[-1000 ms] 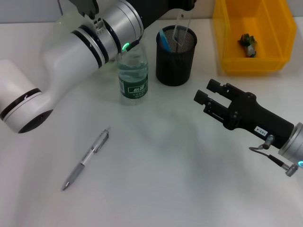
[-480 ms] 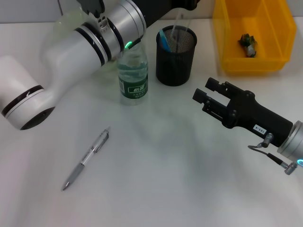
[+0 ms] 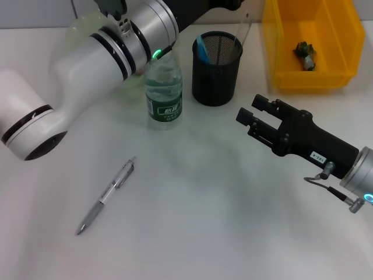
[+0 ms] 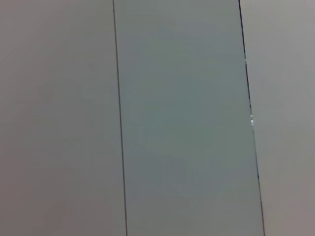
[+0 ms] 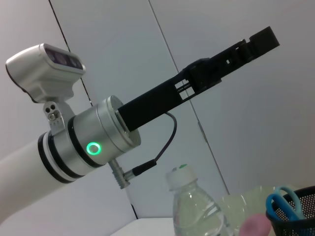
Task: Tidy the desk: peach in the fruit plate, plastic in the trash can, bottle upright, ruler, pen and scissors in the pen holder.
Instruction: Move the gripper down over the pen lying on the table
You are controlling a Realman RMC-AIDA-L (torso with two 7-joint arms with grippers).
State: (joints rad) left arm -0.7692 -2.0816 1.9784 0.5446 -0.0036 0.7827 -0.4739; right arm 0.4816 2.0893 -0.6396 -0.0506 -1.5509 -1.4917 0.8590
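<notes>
Landmark: the black pen holder (image 3: 217,69) stands at the back of the table (image 3: 204,192).
Pen: the pen (image 3: 106,196) lies flat on the table, well in front of the pen holder and off toward the robot's left. It is not in the holder yet.
Pen's long way: it slants, with the tip end nearer the robot and the other end pointing toward the pen holder.
Right hand: the right hand (image 3: 254,121) hovers low just in front of the pen holder, a bit to its right. Its fingers are apart and hold nothing. They point toward the pen's side of the table.
Left hand: the left hand (image 5: 256,43) is up high behind the pen holder; I cannot tell if it is open or closed.
Nearer arm: I think the right hand is nearer to the pen and could reach over for it.
Pen holder holds: blue scissors (image 3: 202,46) and a clear ruler (image 3: 243,28) leaning at its right rim.
Bottle: the bottle (image 3: 163,88) stands upright just left of the pen holder.
Yellow bin: the yellow bin (image 3: 274,52), right of the pen holder, holds a small crumpled scrap (image 3: 305,53).
</notes>
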